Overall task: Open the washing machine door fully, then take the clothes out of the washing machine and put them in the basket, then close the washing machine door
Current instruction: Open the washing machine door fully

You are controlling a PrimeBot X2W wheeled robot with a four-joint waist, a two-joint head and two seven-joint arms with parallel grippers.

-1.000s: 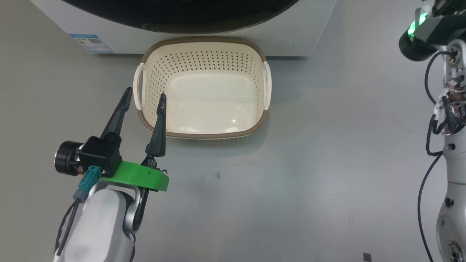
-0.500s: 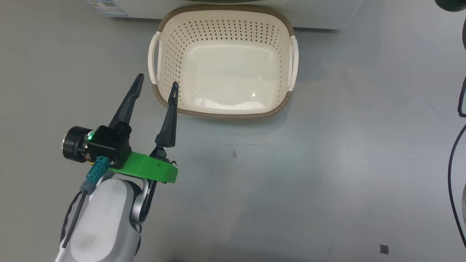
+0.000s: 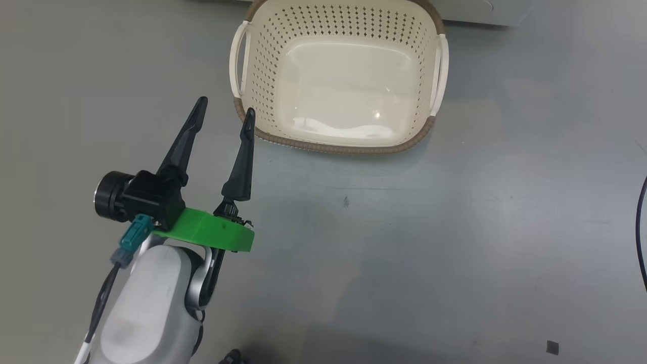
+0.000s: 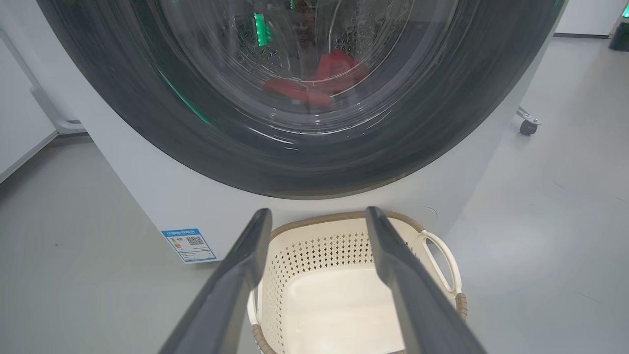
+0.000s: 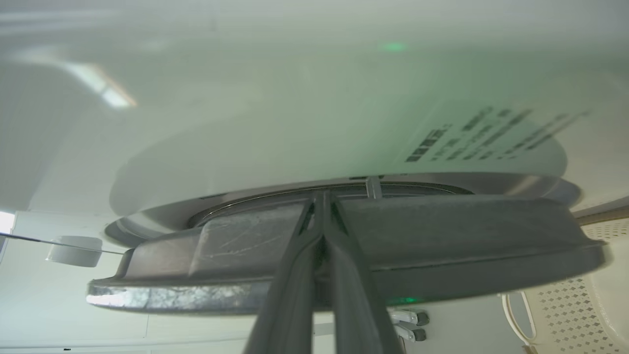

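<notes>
Green-collared left tool (image 3: 225, 104) hangs spread and empty beside the basket (image 3: 333, 147), which is also empty. Both sit further up-right in the head view than a second ago: camera movement, no progress. Left wrist view adds the washing machine door (image 4: 147, 123), seemingly shut, clothes (image 4: 327, 78) behind it. Right tool (image 5: 320, 206), pressed together, points at the door's edge: opening judged barely begun.

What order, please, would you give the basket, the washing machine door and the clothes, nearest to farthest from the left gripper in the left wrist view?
1. basket, low, just ahead of the open left gripper.
2. washing machine door, above and beyond the basket.
3. clothes, red, behind the door.
</notes>
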